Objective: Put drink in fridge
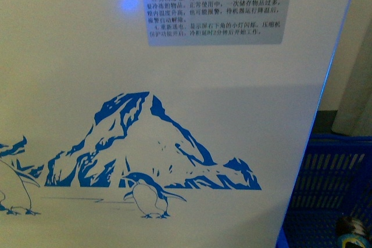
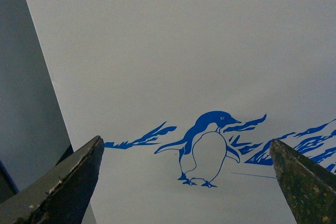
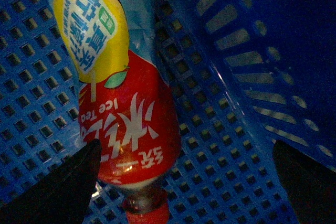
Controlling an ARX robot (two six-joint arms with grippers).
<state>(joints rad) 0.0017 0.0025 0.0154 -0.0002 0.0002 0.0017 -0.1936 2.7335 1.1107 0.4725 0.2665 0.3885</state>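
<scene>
Right end effector (image 3: 185, 150) spread wide, hovering over the drink (image 3: 123, 114); bottle lies on its side in the blue mesh basket (image 3: 236, 129), closer to one finger; nothing else visible in there; I'd say centre over the red label, drop lower, close squarely; left end effector (image 2: 185, 141) also spread, empty, facing the fridge (image 2: 184, 51) wall.

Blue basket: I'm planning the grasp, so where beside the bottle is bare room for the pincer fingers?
Bare mesh floor lies between the drink and the blue basket's slotted wall, and another bare strip runs along the drink's other side. It is crowded where the drink's yellow-labelled end nears that wall.
</scene>
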